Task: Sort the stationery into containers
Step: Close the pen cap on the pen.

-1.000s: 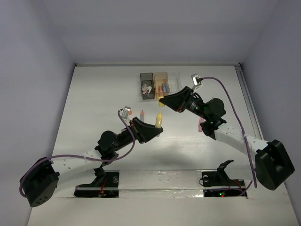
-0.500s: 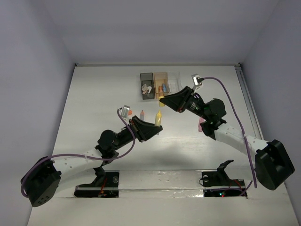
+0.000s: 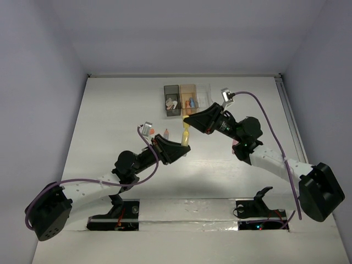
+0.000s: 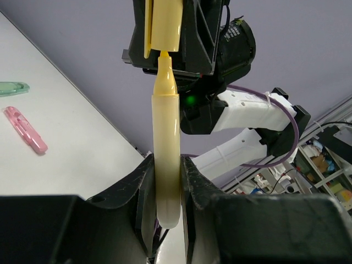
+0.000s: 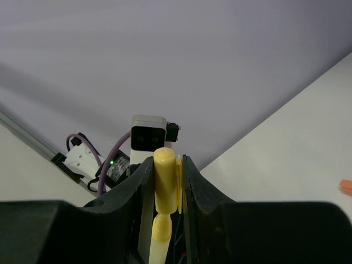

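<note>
Left fingers (image 4: pixel 141 184) clamped on yellow marker (image 4: pixel 166 137), long axis 12–6. Cap (image 4: pixel 165 25), pinched in right fingers (image 5: pixel 141 176), at 12, nib at its mouth.

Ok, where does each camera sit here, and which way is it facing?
Top external: above and behind the bases, looking down on the table; both arms show whole, with the bins at the far side.
Left wrist: on the left arm, looking along the left gripper, shut on the yellow marker, up at the cap and the right arm behind it.
Right wrist: on the right arm, looking along the right gripper, shut on the cap, toward the left wrist's camera.
Shared: both wrist views show the cap.
</note>
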### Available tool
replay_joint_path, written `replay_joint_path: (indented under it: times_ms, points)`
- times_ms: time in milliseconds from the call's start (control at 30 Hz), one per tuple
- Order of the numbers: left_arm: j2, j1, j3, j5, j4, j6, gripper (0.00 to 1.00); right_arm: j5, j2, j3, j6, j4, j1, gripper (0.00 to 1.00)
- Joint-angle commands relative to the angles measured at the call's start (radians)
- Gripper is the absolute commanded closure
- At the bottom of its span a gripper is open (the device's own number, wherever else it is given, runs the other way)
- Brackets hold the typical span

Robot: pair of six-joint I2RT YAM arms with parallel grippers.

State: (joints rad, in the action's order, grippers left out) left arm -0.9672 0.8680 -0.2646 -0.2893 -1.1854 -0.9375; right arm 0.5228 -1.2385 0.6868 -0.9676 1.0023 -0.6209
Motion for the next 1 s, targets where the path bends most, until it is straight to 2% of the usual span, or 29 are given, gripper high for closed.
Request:
replay_joint_path:
  times_ms: [0,433,967]
  points:
    - [0.001,-0.006,-0.041,-0.021,-0.086,0.003,1.0,-0.027,0.004,0.007,0.036,0.032,-0.026,0.99]
    - [0.021,-0.015,-0.059,-0.002,-0.068,0.04,1.0,-0.119,0.057,-0.033,0.093,-0.001,-0.066,0.99]
    - [0.078,-0.015,-0.087,0.068,0.018,0.123,1.0,-0.155,0.053,-0.058,0.096,0.025,-0.117,0.99]
